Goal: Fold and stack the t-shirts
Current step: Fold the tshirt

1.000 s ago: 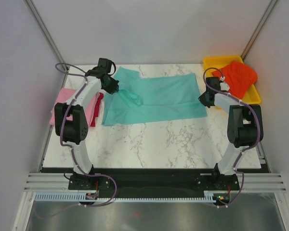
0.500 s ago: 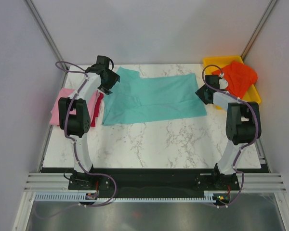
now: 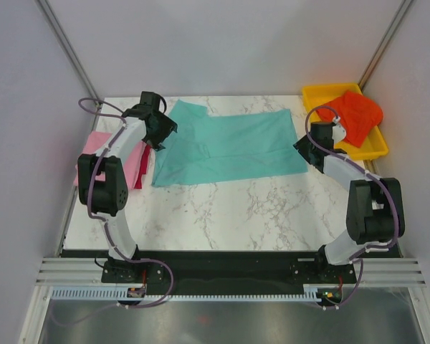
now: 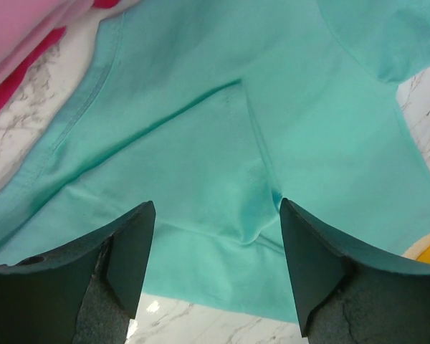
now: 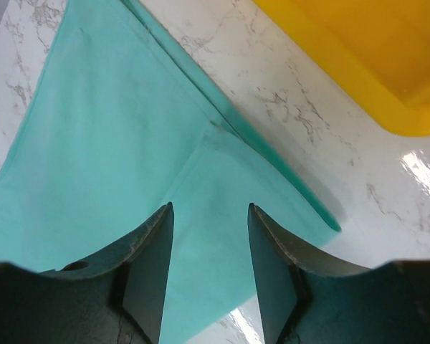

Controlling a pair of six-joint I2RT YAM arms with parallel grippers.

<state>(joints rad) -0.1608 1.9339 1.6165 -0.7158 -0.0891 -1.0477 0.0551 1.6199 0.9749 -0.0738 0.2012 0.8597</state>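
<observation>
Your teal t-shirt (image 3: 229, 147) lies spread out on the far half of the marble tabletop (image 3: 236, 208), long side running left to right, with a few soft creases near its left end. Your left pincer (image 4: 215, 215) hangs over that left end with its jaws wide apart and only flat teal cloth showing between them; it grips nothing. Your right pincer (image 5: 209, 211) sits over the shirt's right end, near its front corner, jaws parted somewhat less and also gripping nothing. From either wrist view you cannot tell whether the fingertips touch the fabric. The pink t-shirt (image 3: 93, 143) lies at the left edge of the tabletop, with the crimson t-shirt (image 3: 146, 163) beside it, just left of the teal one. The orange-red t-shirt (image 3: 358, 115) is bunched up in the yellow tray (image 3: 322, 92) at the far right corner.
</observation>
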